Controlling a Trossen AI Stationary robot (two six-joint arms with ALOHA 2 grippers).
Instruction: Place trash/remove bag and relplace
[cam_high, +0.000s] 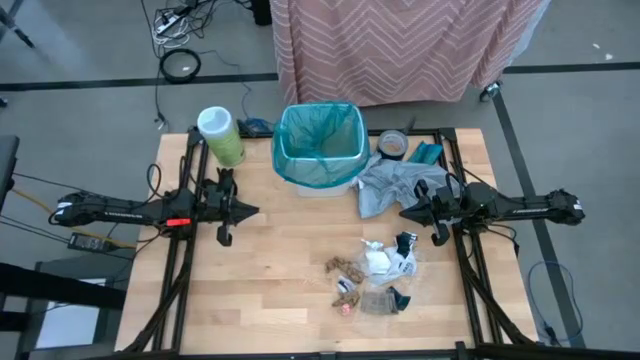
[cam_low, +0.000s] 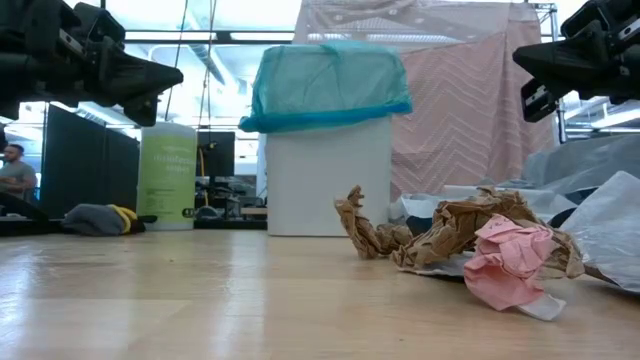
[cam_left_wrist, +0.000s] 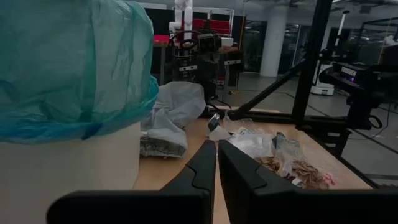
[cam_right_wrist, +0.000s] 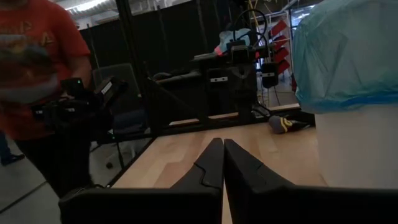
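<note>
A small white bin (cam_high: 318, 150) lined with the teal-green bag (cam_high: 320, 135) stands at the table's far middle; the bag's rim folds over the bin's top (cam_low: 325, 85). The trash (cam_high: 375, 275), paper wrappers, brown bits and a clear packet, lies on the table right of centre, toward the near edge (cam_low: 460, 240). My left gripper (cam_high: 255, 211) hovers shut at the table's left, above the wood, pointing right (cam_left_wrist: 216, 152). My right gripper (cam_high: 405, 213) hovers shut at the right, pointing left (cam_right_wrist: 222, 149). Neither touches anything.
A pale grey plastic bag (cam_high: 392, 185) lies crumpled right of the bin. A green canister (cam_high: 222, 135) stands at the far left corner, a tape roll (cam_high: 392, 145) at the far right. A person in an orange shirt (cam_right_wrist: 37, 74) stands beyond the table's left side.
</note>
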